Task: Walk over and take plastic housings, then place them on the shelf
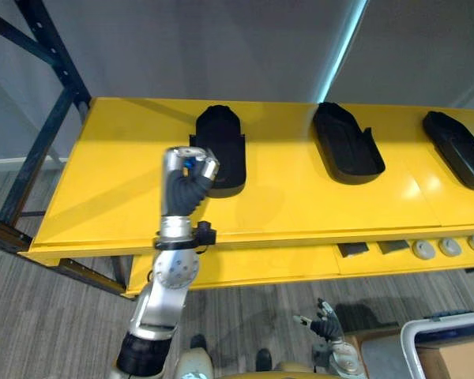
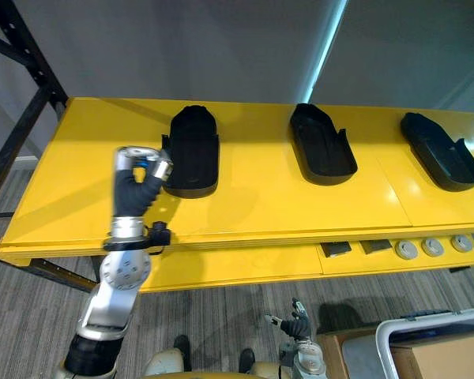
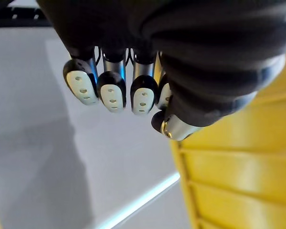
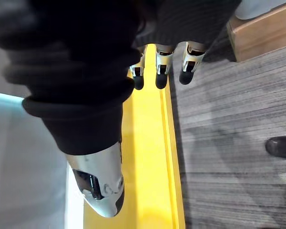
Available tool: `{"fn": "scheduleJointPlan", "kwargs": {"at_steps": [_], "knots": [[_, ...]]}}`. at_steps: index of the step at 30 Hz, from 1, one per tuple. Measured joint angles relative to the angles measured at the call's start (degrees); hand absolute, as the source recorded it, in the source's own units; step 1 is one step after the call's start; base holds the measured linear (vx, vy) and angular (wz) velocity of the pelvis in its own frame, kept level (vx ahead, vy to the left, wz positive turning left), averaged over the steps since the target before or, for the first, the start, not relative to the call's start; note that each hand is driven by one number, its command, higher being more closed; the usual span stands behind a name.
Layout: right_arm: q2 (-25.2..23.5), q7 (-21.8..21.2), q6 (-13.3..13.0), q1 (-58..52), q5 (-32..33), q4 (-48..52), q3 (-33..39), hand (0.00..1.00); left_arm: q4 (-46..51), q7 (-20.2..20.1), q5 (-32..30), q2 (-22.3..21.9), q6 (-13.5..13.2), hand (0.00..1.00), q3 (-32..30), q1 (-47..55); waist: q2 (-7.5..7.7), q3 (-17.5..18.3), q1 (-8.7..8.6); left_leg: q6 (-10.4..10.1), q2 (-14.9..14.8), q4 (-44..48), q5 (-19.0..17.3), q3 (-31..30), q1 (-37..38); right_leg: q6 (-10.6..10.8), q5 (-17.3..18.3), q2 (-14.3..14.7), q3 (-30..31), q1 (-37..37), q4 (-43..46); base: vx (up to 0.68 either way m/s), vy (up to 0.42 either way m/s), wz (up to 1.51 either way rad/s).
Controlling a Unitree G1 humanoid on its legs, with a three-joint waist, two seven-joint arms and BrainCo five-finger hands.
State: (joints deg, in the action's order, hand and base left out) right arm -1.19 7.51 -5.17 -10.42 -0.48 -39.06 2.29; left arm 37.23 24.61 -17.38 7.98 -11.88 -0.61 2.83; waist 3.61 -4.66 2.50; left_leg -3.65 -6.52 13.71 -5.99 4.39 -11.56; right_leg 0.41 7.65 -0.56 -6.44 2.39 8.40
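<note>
Plastic housings, black, in row on yellow shelf [image 1: 118, 197] top, toward back edge: left housing [image 1: 225, 146], middle housing [image 1: 347, 142], right housing [image 1: 458, 150] cut off at frame edge. Contact between left hand [image 1: 189, 174] and left housing's front-left corner hard to judge. Fingers curled in, nothing held. Right hand [image 1: 325, 325] low before shelf front edge, fingers loosely extended, empty.
</note>
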Motion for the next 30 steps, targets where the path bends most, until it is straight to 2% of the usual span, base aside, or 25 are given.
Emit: {"fn": "scheduleJointPlan", "kwargs": {"at_steps": [2,4,6,9,10,11,12,14,19,24,30], "knots": [[-0.13,0.02,0.04,0.16,0.02,-0.48,-0.01,0.0,1.08,3.0,3.27,-1.05,-0.96,1.0,-6.74,5.88,-0.04,0.04,0.07,0.05,0.98,-1.32,0.79,-2.27,0.52,-0.05,0.83,-0.6,-2.44,-0.95,0.28,-0.01,-0.029,0.54],[-0.18,0.03,0.04,0.5,0.03,-0.68,-0.03,0.0,0.94,3.84,5.45,-2.67,-0.97,1.0,-10.02,9.87,-0.04,0.06,0.31,0.05,1.24,-1.56,0.99,-2.76,0.45,-0.1,1.1,-0.73,-3.16,-1.1,0.44,-0.01,-0.02,0.26],[-0.14,0.08,0.04,0.95,0.02,-0.67,-0.03,0.0,-1.23,4.12,8.91,-5.23,-1.06,1.0,-12.76,14.23,-0.04,0.12,1.46,0.04,1.27,-1.58,1.03,-2.8,0.49,-0.17,1.22,-0.76,-3.31,-1.14,0.53,-0.01,-0.009,0.11],[-0.18,0.08,0.11,1.23,-0.01,-0.64,-0.11,0.0,-10.11,3.05,14.67,-8.87,-0.66,1.0,-15.22,18.88,-0.03,0.15,1.66,0.03,1.44,-1.47,1.06,-3.37,0.48,-0.22,1.42,-0.88,-4.28,-1.66,0.52,-0.01,-0.012,0.15],[-0.1,0.09,0.13,1.22,-0.04,-0.6,-0.18,0.0,-14.93,2.23,15.64,-9.87,0.27,1.0,-15.23,19.87,-0.01,0.16,1.65,0.05,1.49,-1.43,1.05,-3.39,0.59,-0.2,1.6,-0.89,-4.5,-1.94,0.53,0.0,-0.01,0.09],[-0.12,0.09,0.32,1.17,-0.1,-0.6,-0.25,0.0,-20.92,1.28,16.77,-10.34,1.08,0.0,-15.25,20.39,0.05,0.2,1.68,0.11,1.5,-1.44,1.01,-3.22,0.88,-0.22,1.79,-0.97,-4.51,-2.14,0.68,0.0,-0.008,0.04],[-0.11,0.09,0.41,1.19,-0.1,-0.6,-0.32,0.0,-23.97,0.73,17.09,-10.54,1.89,0.0,-15.25,20.53,0.06,0.21,1.66,0.15,1.49,-1.44,0.98,-3.07,1.02,-0.25,1.94,-1.02,-4.44,-2.13,0.9,0.0,-0.006,-0.05],[-0.05,0.05,0.85,1.07,-0.1,-0.55,-0.34,0.0,-34.77,-2.86,17.93,-11.25,4.78,0.0,-15.03,20.67,0.13,0.25,1.54,0.39,1.5,-1.23,0.8,-2.59,1.5,-0.13,2.67,-1.29,-4.14,-2.03,1.96,0.01,-0.005,-0.07],[0.01,-0.02,1.59,0.92,-0.08,-0.41,-0.4,0.0,-55.42,-8.6,17.67,-11.15,8.47,0.0,-14.46,17.21,-0.1,0.27,1.47,0.41,1.13,-0.75,0.64,-1.5,2.21,-0.04,3.01,-1.58,-3.12,-1.95,2.57,0.02,-0.003,-0.1],[0.02,0.02,1.59,0.91,-0.02,-0.29,-0.31,0.0,-64.01,-9.57,16.55,-11.16,8.99,0.0,-14.44,14.33,-0.5,0.5,1.4,0.38,0.98,-0.69,0.46,-0.75,2.46,0.06,3.04,-1.69,-2.55,-1.81,2.8,-0.01,0.003,-0.07],[0.02,0.06,1.59,0.98,0.13,-0.54,0.21,0.0,-70.67,-9.65,13.75,-11.17,9.03,0.0,-12.29,12.06,-2.45,1.69,1.4,0.42,0.77,-1.13,0.44,0.71,3.1,0.25,3.08,-1.77,-1.14,-1.17,3.5,-0.02,0.006,-0.12]]}}
